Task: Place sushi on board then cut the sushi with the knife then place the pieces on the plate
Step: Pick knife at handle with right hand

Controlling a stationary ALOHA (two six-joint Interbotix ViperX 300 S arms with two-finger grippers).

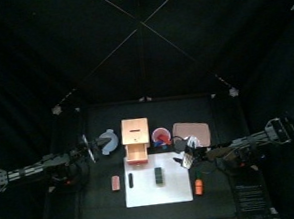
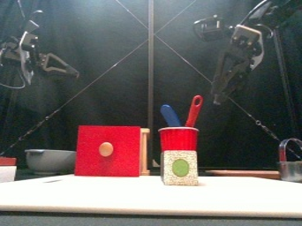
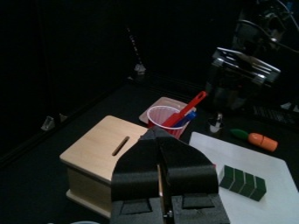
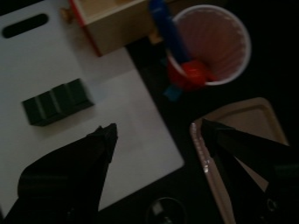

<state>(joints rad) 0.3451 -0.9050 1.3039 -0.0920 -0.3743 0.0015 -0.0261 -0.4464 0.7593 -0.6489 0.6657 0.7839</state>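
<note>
Right fingers (image 4: 84,162) spread; sushi roll (image 4: 56,103) whole, dark green, on board (image 4: 70,61).

Overhead camera is looking steeply down from far above, the red cup (image 1: 160,133) showing small at mid-table, while the front camera is peering level across the white cutting board (image 2: 71,194), close to that cup (image 2: 179,141); both wrist cameras are looking down from nearer, each taking in the cup (image 3: 170,118) (image 4: 216,44) and sushi roll (image 3: 243,179) (image 4: 56,103)

The dark green toy sushi roll (image 1: 159,176) is lying on the white cutting board (image 1: 146,192), the pale wooden box (image 1: 136,145) standing behind it.
</note>
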